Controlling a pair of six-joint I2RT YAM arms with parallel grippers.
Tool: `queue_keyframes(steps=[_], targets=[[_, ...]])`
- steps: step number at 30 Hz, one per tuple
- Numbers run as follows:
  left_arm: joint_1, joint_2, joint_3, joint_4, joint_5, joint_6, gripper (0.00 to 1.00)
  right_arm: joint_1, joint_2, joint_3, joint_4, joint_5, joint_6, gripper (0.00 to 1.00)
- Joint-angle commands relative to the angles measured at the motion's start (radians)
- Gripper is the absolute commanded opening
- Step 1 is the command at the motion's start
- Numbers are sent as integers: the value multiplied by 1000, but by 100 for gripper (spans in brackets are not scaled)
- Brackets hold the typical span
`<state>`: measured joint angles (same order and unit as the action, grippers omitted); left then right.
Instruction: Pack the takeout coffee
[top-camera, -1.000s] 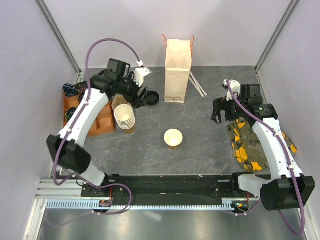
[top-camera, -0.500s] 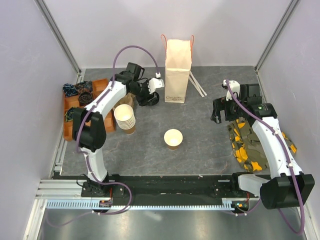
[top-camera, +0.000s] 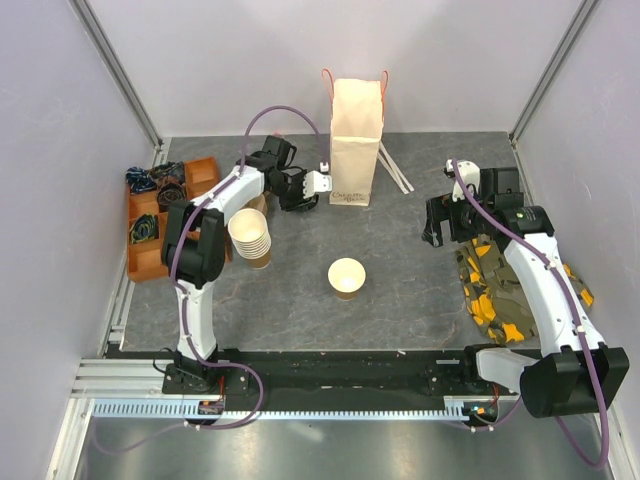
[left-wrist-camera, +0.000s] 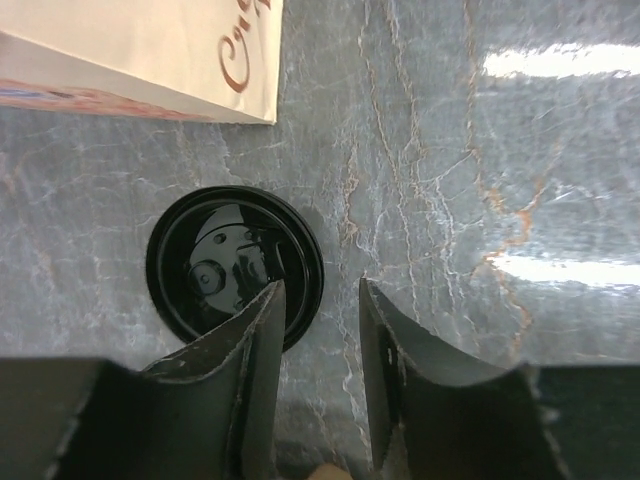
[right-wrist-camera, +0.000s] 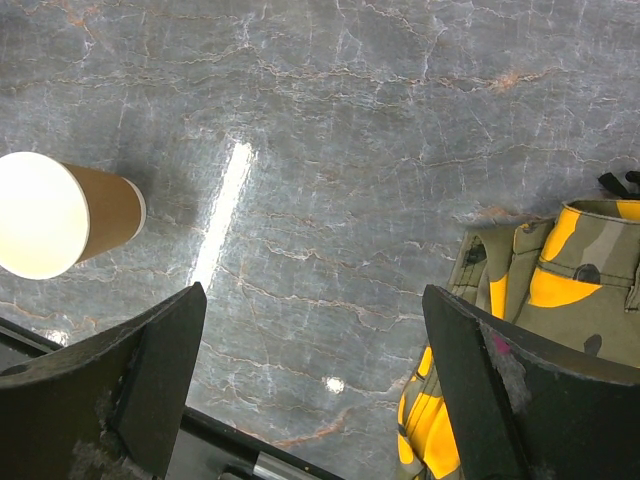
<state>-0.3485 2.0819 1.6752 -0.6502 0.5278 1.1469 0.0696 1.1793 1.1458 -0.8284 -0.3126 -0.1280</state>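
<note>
Standing upright at centre frame on the bench (top-camera: 420, 290): takeout coffee (top-camera: 346, 276), tan-brown paper, cream inside. Narrowly parted, empty, above black lid (left-wrist-camera: 215, 255): left hand (left-wrist-camera: 320, 285). Spread wide, empty: right hand (right-wrist-camera: 312, 300).

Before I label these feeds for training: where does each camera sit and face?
Top external: above, behind the robot, facing down on the table; both arms show.
Left wrist: facing down past the left gripper at a black lid.
Right wrist: facing down past the right gripper at an open cup.
Shared: top external also shows that cup.
</note>
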Motion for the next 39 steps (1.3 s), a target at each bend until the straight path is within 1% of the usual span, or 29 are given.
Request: queue_keyframes(steps=[1, 11, 17, 20, 25, 26, 31, 32, 39], targets=[[8, 32, 14, 41, 9, 106, 42, -4, 3, 9, 12, 13, -9, 98], [11, 86, 20, 58, -17, 119, 40, -4, 8, 11, 8, 15, -12, 98], [11, 99, 31, 61, -28, 123, 32, -5, 16, 14, 9, 15, -12, 98], [13, 110, 38, 60, -35, 129, 26, -4, 20, 19, 9, 15, -12, 98], [11, 109, 41, 58, -37, 134, 18, -4, 26, 23, 9, 17, -12, 98], [13, 106, 41, 58, -35, 132, 15, -5, 26, 26, 8, 17, -10, 98], [13, 69, 35, 37, -14, 117, 6, -5, 28, 29, 8, 14, -9, 98], [13, 52, 34, 32, -9, 116, 3, -5, 28, 29, 8, 13, -9, 98], [11, -46, -25, 15, -2, 93, 2, -5, 31, 35, 9, -3, -9, 98]])
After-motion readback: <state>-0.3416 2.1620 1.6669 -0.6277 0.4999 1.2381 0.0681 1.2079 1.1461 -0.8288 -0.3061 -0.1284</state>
